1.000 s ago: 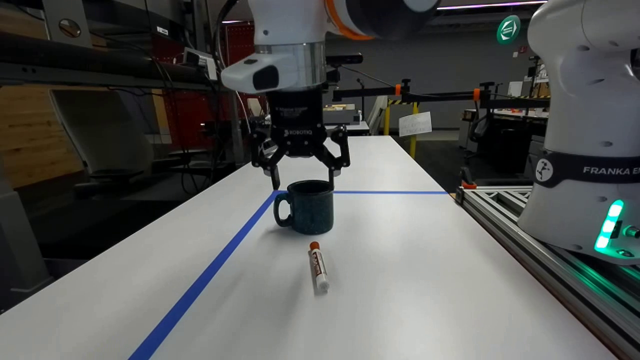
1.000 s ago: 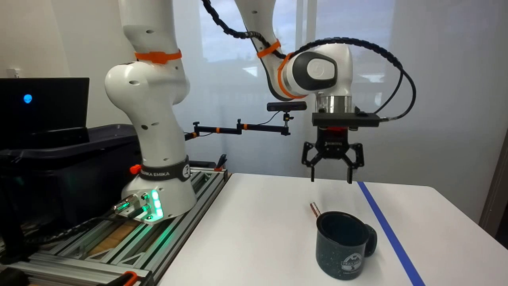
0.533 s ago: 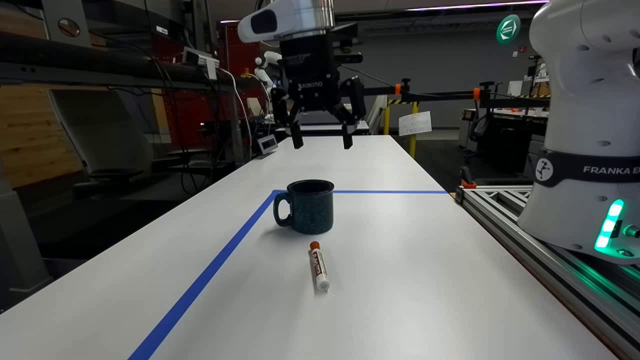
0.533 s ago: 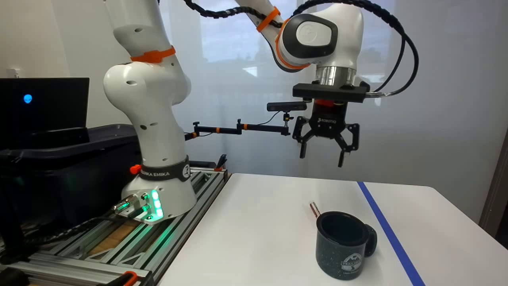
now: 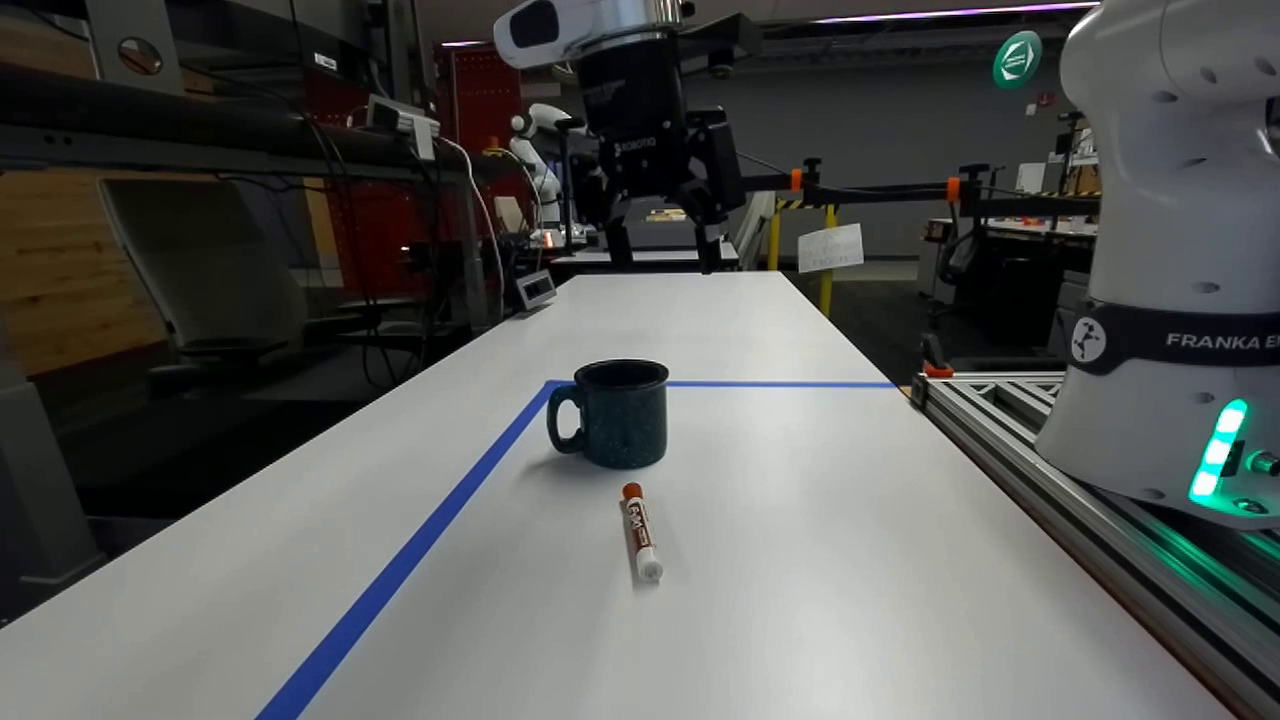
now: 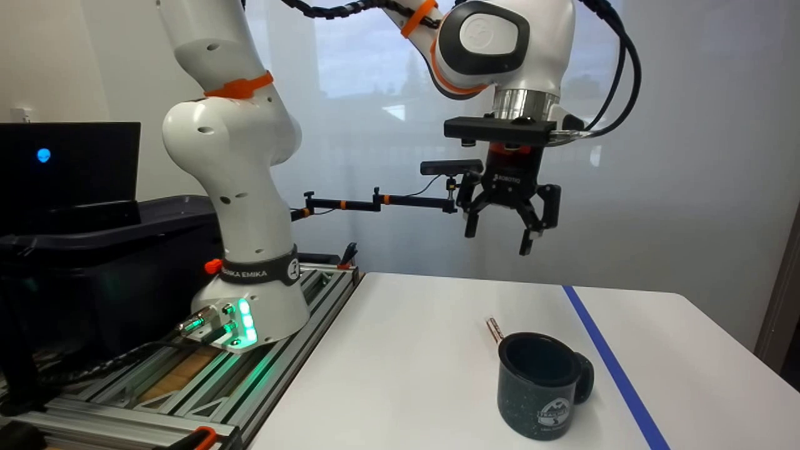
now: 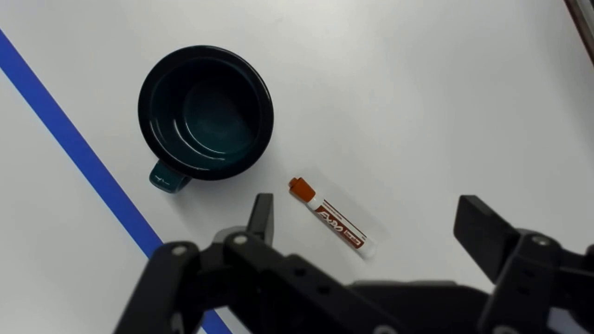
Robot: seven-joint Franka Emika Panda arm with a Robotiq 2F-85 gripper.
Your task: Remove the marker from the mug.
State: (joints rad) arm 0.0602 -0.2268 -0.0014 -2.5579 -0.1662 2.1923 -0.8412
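The marker [image 5: 641, 532], white with an orange-red cap, lies flat on the table beside the mug, apart from it. In an exterior view [image 6: 494, 330] it is partly hidden behind the mug. The wrist view shows all of it [image 7: 336, 222]. The dark mug [image 5: 625, 420] stands upright with its handle to the side. It also shows in an exterior view [image 6: 531, 400]. In the wrist view the mug [image 7: 218, 116] has nothing inside. My gripper [image 5: 665, 265] is open and empty, well above the table, in an exterior view [image 6: 497, 242] and the wrist view [image 7: 364, 202].
Blue tape [image 5: 420, 545] runs along the white table [image 5: 850, 600]. The robot base [image 6: 250, 306] stands on a metal rail frame at the table's edge. A camera on a black bar [image 6: 451, 167] is behind the gripper. A small grey device [image 5: 535, 290] sits at the far edge.
My gripper has risen well above the mug and turned and tilted a little, staying open. The marker has shifted very slightly on the table. The mug has not moved.
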